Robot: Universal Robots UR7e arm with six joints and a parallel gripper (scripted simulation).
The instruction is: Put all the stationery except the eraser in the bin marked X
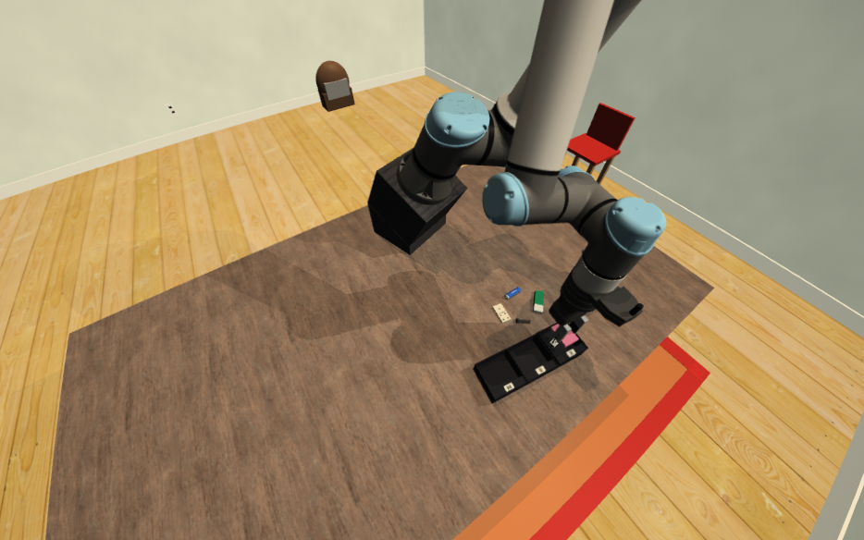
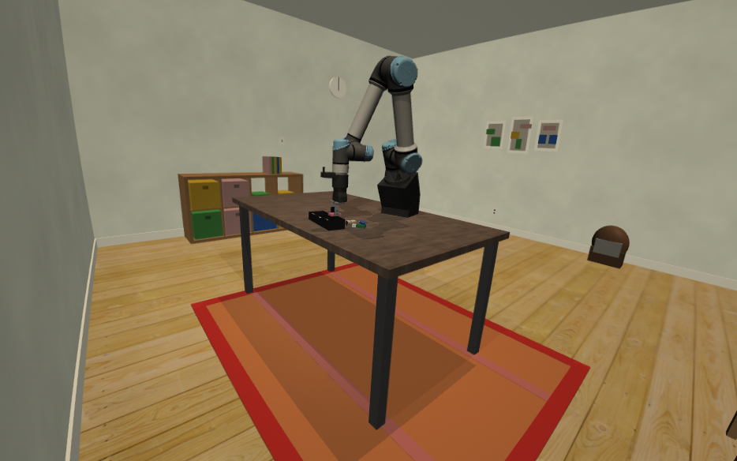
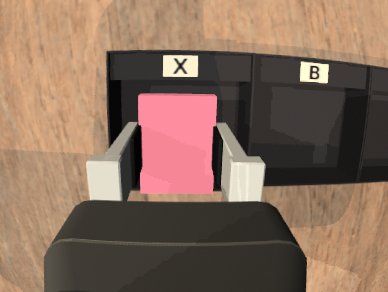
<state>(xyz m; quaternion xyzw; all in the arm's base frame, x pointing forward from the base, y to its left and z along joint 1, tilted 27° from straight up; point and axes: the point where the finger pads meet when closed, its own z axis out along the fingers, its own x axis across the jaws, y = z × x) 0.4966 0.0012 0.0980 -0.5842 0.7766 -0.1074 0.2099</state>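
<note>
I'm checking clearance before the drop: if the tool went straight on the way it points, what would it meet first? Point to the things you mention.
Probably the floor of bin X (image 3: 131, 89), pink block (image 1: 569, 339) (image 3: 177, 145) leading; exact depth is unclear.
</note>
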